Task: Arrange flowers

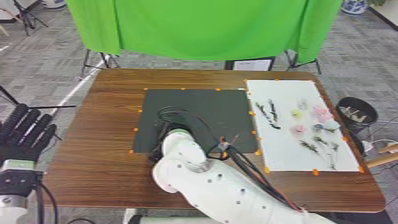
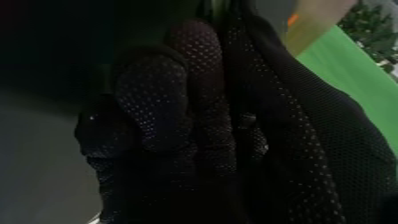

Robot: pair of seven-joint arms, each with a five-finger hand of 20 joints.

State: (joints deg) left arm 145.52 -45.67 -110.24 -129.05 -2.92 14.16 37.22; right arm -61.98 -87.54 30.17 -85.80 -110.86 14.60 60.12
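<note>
Placing the stem (image 2: 216,7), which appears pinched between the thumb and closed-in fingers of the right hand (image 2: 151,95) at the left side of the dark mat (image 1: 213,106), calls for a light grip and a low, slow release to avoid bruising. Counted outward: one held stem, one mat, one white sheet (image 1: 284,160) bearing one yellow bloom (image 1: 296,113) and pink blossoms (image 1: 322,113) too merged to number, one relaxed, empty left hand (image 1: 19,145), one black bin (image 1: 357,111).

on table (image 1: 98,150): mat (image 1: 218,100) left | sheet (image 1: 280,95) right | flowers (image 1: 323,115) on sheet
</note>
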